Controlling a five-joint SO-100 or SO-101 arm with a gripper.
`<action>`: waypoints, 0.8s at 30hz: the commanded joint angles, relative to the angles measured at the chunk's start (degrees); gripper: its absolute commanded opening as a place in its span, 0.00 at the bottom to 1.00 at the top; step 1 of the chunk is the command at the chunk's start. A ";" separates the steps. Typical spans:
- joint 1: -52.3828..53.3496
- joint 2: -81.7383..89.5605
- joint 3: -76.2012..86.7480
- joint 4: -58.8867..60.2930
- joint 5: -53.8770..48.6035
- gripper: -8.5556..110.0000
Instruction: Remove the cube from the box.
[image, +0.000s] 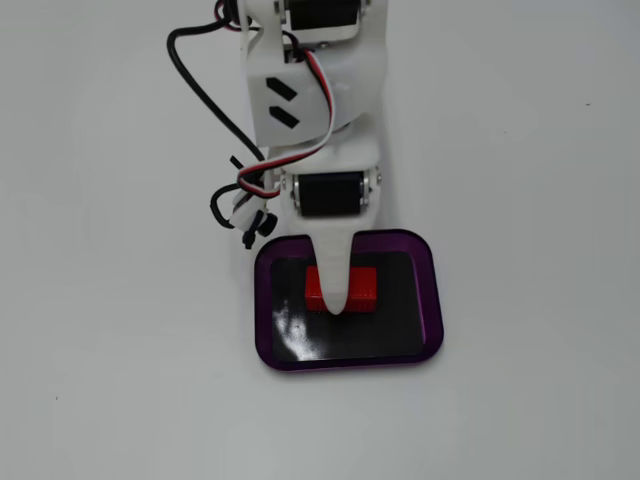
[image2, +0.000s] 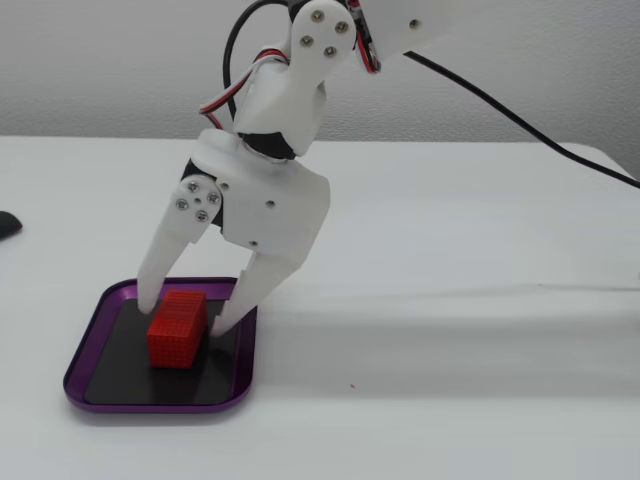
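The red cube (image: 366, 288) lies on the glossy black bottom of the purple-rimmed box (image: 431, 300), near its middle. In a fixed view from above, the white gripper (image: 340, 302) reaches down over the cube and one finger covers its centre. In a fixed view from the side, the gripper (image2: 182, 320) is lowered into the box (image2: 150, 404), with one fingertip on each side of the cube (image2: 178, 335). The jaws are open and close to the cube's sides. The cube rests on the box floor.
A bundle of black, red and white cables (image: 245, 200) hangs at the arm's left side. A black cable (image2: 520, 120) runs off to the right. A small dark object (image2: 8, 224) lies at the left edge. White table surrounds the box.
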 joint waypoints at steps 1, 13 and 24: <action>-0.35 0.53 -0.26 -0.70 -0.53 0.20; -0.44 -6.77 -0.35 -3.25 -1.49 0.16; -0.97 -8.09 -0.97 -2.99 -0.88 0.07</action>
